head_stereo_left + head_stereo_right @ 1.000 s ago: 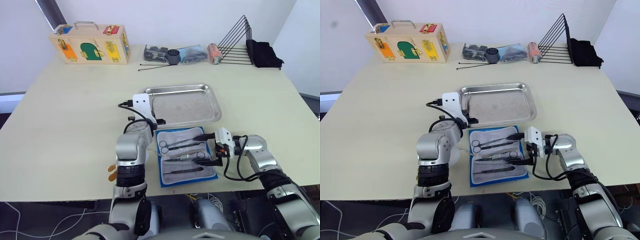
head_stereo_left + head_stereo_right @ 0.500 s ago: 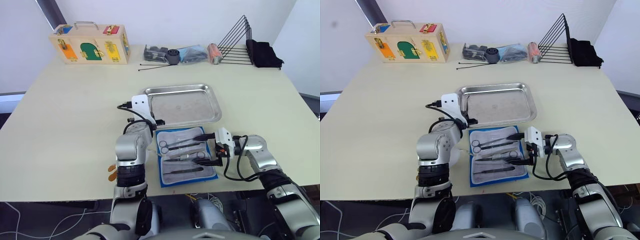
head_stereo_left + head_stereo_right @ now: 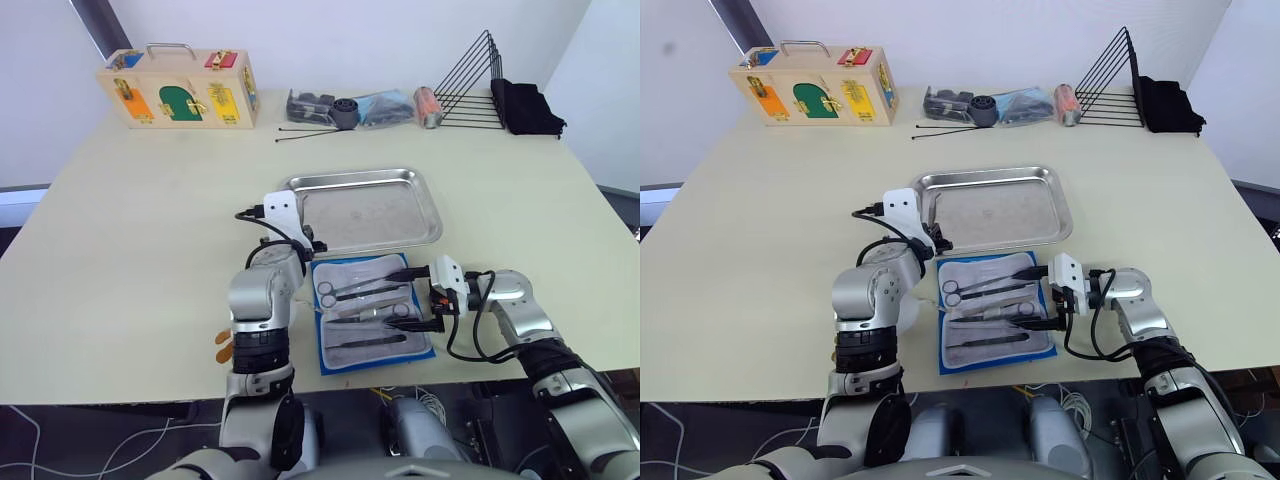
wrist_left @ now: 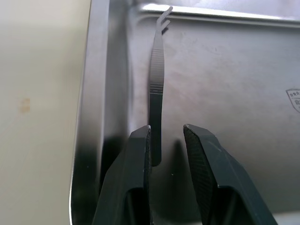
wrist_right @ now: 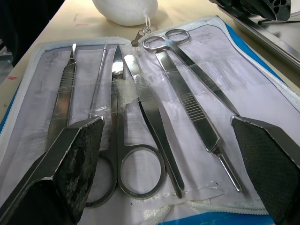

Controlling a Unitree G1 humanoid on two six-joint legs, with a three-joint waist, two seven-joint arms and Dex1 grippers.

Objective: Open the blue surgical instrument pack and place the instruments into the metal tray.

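While the head views show the open pack (image 3: 375,313) on the bench just before the tray (image 3: 365,208), the left wrist view has slightly parted fingers (image 4: 138,168) around tweezers (image 4: 156,93) inside it; right wrist view: fingers (image 5: 77,150) wide, empty, over remaining instruments (image 5: 140,112); release next

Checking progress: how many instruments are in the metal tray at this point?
1: slim forceps lie beside the tray's left rim, one end between the open left pincer's fingers. The arm covers that corner from the head, so another may be hidden.
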